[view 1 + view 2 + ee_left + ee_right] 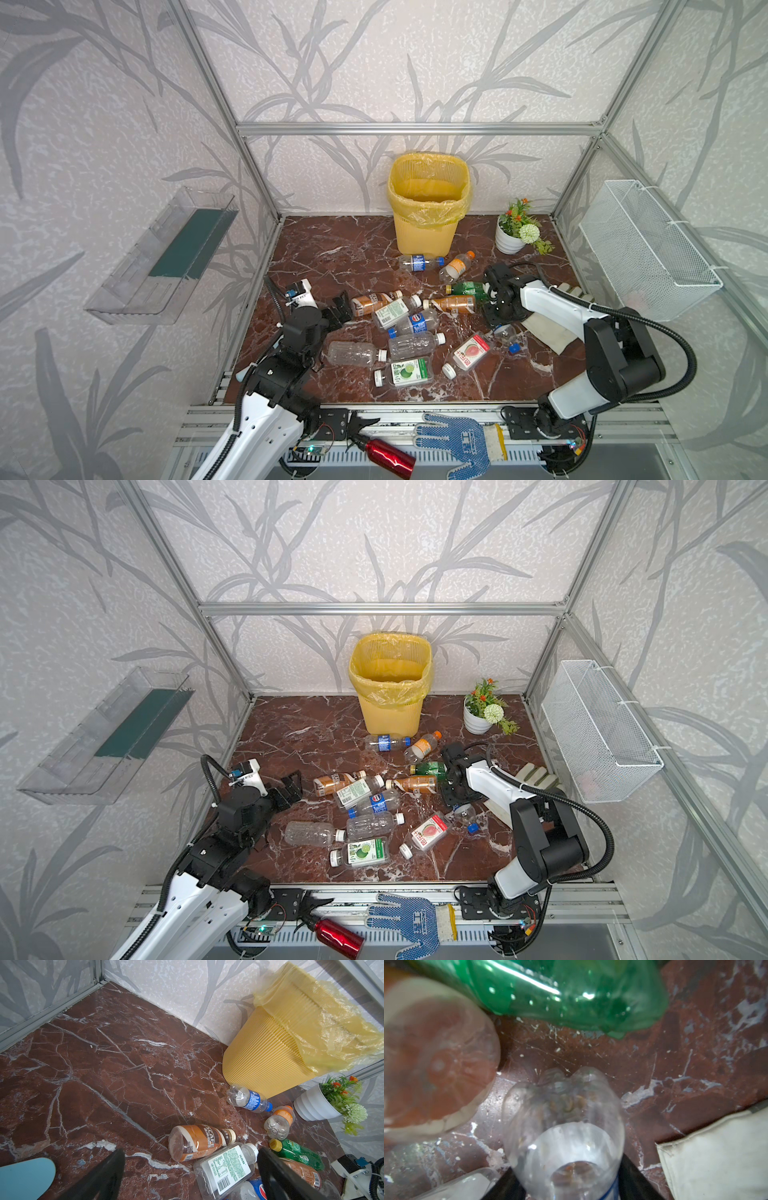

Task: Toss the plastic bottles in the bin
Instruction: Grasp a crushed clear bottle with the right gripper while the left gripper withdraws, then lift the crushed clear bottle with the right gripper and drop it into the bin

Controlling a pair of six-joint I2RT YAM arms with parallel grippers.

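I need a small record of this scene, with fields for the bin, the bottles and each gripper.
bin: yellow, upright at the back of the marble table
plastic bottles: about twelve, lying on the table
left gripper: open, empty, beside the brown coffee bottle
right gripper: shut on the clear blue-capped bottle, beside the green bottle
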